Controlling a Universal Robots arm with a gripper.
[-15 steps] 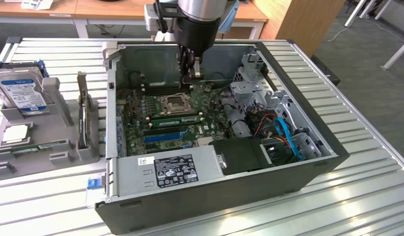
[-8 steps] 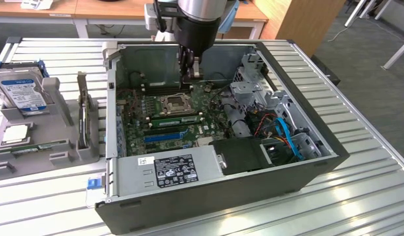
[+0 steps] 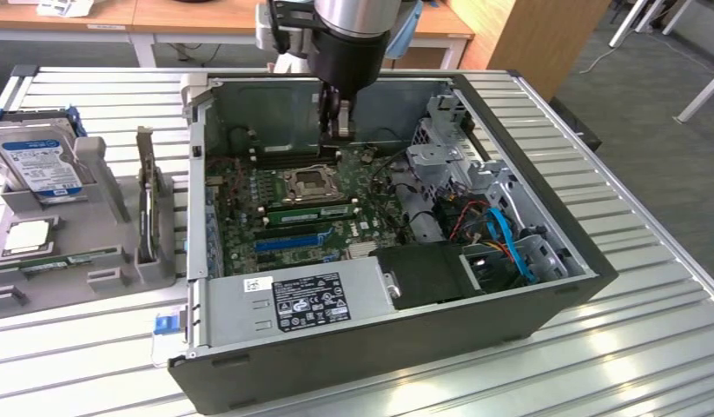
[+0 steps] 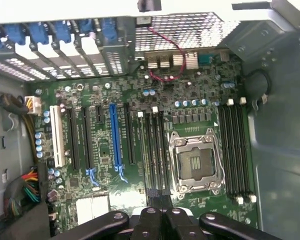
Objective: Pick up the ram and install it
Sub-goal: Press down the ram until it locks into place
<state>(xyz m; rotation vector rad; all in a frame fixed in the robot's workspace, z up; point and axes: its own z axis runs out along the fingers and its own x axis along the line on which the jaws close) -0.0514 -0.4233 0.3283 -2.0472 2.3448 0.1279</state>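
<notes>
The arm (image 3: 354, 35) is showing a silver-grey cylinder over a black wrist with blue trim; the gripper (image 4: 162, 220) is showing glossy black linkages with round pivot screws.

Arm (image 3: 354, 35) hanging straight down into the open computer case (image 3: 543, 217), wrist vertical. Gripper (image 3: 337, 122) low over the motherboard (image 4: 120, 200), just behind the processor socket (image 3: 311, 182); jaws pressed together, nothing visibly held.

light: bright, even, from overhead
glare: washes out the case rim (image 4: 65, 12) in the wrist view
shadows: soft, inside the case
focus: motherboard (image 4: 140, 150) decent, gripper linkage blurry
</notes>
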